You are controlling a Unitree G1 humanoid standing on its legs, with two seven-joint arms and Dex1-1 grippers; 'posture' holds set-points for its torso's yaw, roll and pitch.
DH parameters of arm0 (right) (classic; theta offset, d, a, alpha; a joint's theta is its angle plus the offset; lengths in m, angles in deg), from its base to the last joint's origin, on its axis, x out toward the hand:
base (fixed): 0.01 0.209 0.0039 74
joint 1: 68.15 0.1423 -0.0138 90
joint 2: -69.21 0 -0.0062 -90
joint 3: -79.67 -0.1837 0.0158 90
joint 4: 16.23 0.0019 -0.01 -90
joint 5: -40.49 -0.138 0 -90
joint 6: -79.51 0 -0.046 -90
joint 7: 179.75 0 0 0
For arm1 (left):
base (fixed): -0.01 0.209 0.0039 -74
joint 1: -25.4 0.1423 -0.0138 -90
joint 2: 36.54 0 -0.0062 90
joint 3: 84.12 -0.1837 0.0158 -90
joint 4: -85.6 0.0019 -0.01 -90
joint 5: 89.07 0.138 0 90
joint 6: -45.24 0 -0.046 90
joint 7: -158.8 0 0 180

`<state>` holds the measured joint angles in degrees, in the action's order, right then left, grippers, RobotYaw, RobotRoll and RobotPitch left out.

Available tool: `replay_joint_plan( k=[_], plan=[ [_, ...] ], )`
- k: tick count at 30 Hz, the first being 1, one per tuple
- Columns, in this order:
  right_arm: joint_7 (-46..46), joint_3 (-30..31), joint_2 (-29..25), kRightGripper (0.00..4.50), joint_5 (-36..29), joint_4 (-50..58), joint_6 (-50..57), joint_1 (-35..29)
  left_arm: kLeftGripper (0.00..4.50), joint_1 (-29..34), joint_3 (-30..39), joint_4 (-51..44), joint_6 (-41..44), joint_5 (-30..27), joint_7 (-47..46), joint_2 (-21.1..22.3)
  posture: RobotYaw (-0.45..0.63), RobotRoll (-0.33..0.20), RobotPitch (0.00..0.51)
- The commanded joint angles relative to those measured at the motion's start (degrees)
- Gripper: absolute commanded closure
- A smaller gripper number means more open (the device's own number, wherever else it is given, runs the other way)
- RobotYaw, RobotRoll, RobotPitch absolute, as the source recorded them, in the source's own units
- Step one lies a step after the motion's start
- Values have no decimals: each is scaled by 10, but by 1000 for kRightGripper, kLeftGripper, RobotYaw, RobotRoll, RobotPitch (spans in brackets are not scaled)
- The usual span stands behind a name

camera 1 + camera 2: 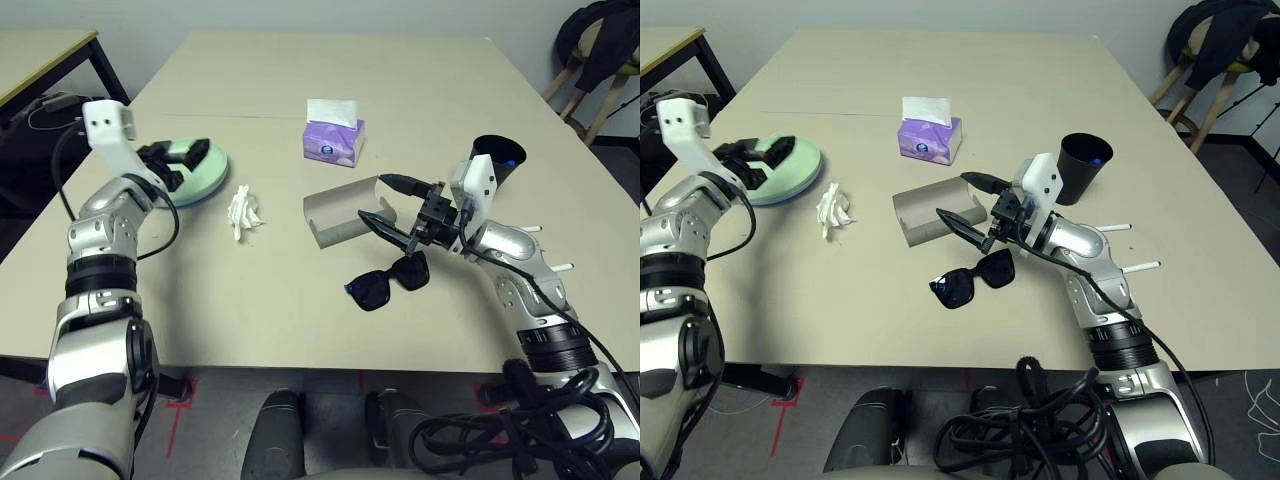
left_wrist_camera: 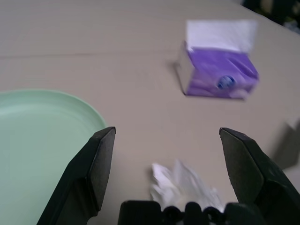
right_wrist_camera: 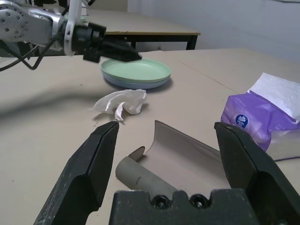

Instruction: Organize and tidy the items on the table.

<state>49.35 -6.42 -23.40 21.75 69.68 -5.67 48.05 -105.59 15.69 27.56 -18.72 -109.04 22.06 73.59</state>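
Glasses case (image 1: 330,216) lies open beyond the spread fingertips of the right gripper (image 1: 371,198) in the left eye view; sunglasses (image 1: 372,290) sit just nearer the robot than that hand.

Left wrist view: the left gripper (image 2: 167,129) stands wide, empty, with crumpled tissue (image 2: 180,187) between its fingers' lines and mint-green plate (image 2: 42,154) beside one finger.

Right wrist view: the case is ahead, between the parted fingers; contact is hard to judge. Best centre on its wall, descend level, close gently; a skewed pinch could slide it.

Tissue (image 1: 244,212) between stacked plates (image 1: 205,175) and glasses case (image 1: 345,210), sunglasses (image 1: 389,281) before case.
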Motion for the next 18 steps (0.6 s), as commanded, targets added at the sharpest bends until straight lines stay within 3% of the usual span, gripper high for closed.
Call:
replay_joint_plan(
  k=[1, 15, 18],
  plan=[
    [-11, 7, -1, 0, 5, 10, 26, -7, 22, 11, -34, -23, 22, 18, 32, 9, 138, 0, 89],
    [-33, 15, 1, 0, 2, 46, 65, -25, 22, 33, -94, -14, 20, 64, 68, 2, 122, 0, 84],
    [-35, 14, 1, 0, 1, 49, 67, -23, 632, 34, -105, -3, 23, 79, 68, 5, 120, 0, 85]
  ],
)
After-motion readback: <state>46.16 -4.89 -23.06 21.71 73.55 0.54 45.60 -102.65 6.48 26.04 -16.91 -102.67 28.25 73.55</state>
